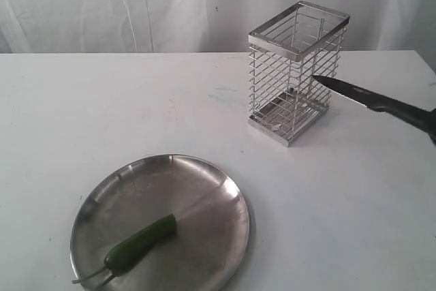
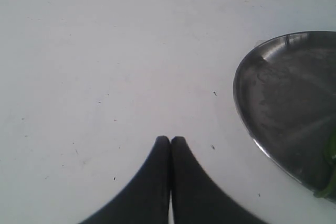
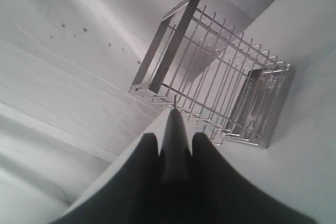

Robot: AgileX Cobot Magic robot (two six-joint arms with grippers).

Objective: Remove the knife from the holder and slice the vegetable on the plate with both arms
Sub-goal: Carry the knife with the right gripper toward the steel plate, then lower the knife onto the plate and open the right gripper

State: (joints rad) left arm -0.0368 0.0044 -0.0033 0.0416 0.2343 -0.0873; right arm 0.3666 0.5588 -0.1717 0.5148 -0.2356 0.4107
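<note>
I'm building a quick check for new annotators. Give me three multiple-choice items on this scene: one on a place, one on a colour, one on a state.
1. Where is the knife?
A. inside the holder
B. outside it, held by the right gripper
C. on the plate

2. What colour is the vegetable?
A. red
B. yellow
C. green

3. How is the left gripper?
A. shut, empty
B. wide open
C. gripping the plate

Answers:
1 B, the blade shows beside the holder, clamped in the right gripper.
2 C, it lies green on the plate.
3 A, its fingertips meet.

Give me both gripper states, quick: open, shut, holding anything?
Left gripper: shut, empty, over bare table beside the plate.
Right gripper: shut on the knife, blade tip pointing at the holder.
</note>
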